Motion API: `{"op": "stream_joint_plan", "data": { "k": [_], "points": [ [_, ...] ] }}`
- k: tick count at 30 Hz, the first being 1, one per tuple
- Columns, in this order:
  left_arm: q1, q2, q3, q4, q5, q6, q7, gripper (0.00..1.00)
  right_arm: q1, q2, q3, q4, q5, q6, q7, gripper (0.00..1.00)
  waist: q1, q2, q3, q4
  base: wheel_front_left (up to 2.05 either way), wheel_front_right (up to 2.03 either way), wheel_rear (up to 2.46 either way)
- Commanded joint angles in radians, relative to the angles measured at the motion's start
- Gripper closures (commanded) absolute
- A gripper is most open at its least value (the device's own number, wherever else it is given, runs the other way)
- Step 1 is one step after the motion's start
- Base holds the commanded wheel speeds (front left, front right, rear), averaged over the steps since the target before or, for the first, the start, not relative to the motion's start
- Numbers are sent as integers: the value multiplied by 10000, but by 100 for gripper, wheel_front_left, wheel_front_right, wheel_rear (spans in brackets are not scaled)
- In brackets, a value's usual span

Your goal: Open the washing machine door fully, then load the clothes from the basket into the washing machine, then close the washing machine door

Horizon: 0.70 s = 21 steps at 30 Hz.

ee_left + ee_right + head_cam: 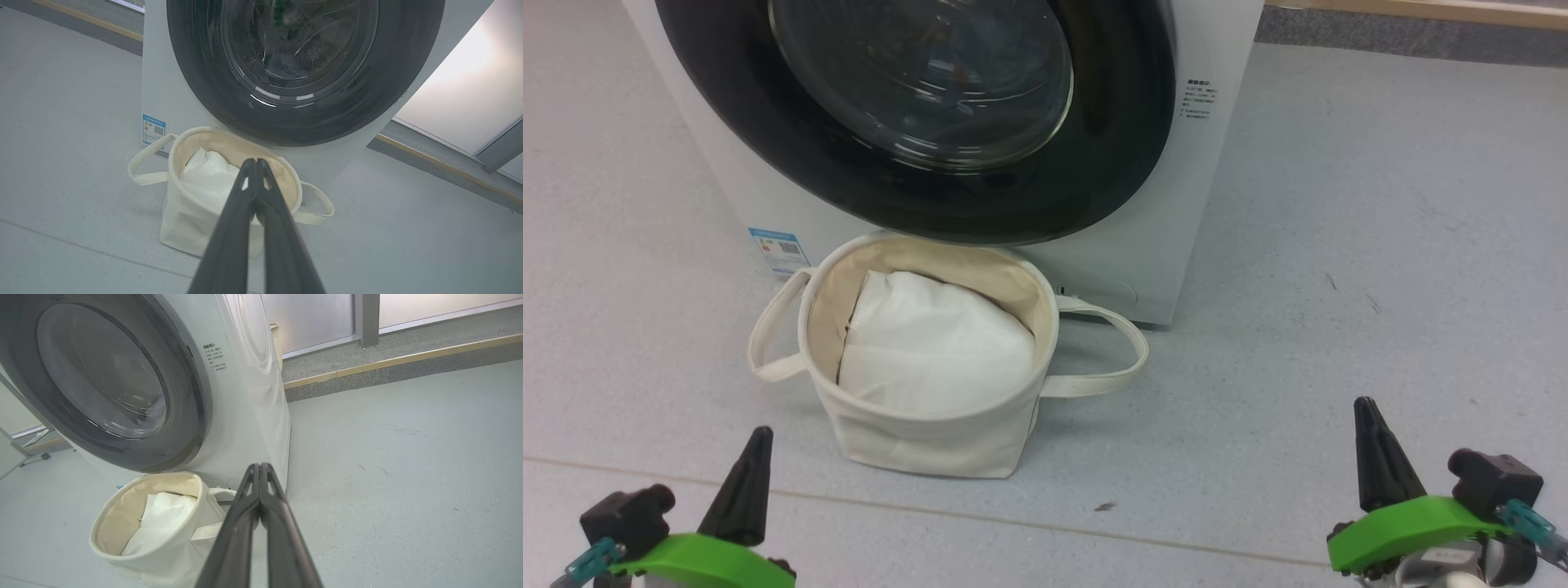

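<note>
The white washing machine [1152, 245] stands ahead with its washing machine door [768, 163] shut, black rim flush to the front and glass bowl in the centre. The cream basket [915, 447] sits on the floor just below the door, holding a plain white padded cloth [931, 343]; the clothes are hidden. My left gripper [760, 433] is shut and empty at the lower left, short of the basket. In the left wrist view its fingertips [255, 161] meet in front of the basket [184, 220]. My right gripper [1364, 404] is shut and empty, right of the basket [163, 559].
A blue label [780, 249] marks the washer's lower left corner. Grey floor [1339, 286] lies open to the right of the machine. A raised kerb with a wooden strip [408, 359] runs behind, with pale wall panels [461, 94] beyond.
</note>
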Motion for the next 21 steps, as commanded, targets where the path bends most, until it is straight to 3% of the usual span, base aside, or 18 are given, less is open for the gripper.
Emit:
{"op": "stream_joint_plan", "data": {
  "k": [1, 7, 21],
  "points": [
    [-485, 143, 231, -329, -138, 38, 38, 100, -386, -6, -100, -320, 161, 0, 32, 100, 0, 11, -4, -5, 0, 0, 0],
    [-429, 21, 355, -529, -632, 138, 217, 100, -425, 32, -197, -304, 744, 0, 210, 100, 0, 25, -33, -57, 0, 0, 0],
    [-325, -263, 626, -840, -1791, 224, 620, 100, -516, 121, -422, -270, 2106, 0, 620, 100, 0, -8, -17, -176, 0, 0, 0]
  ]
}}
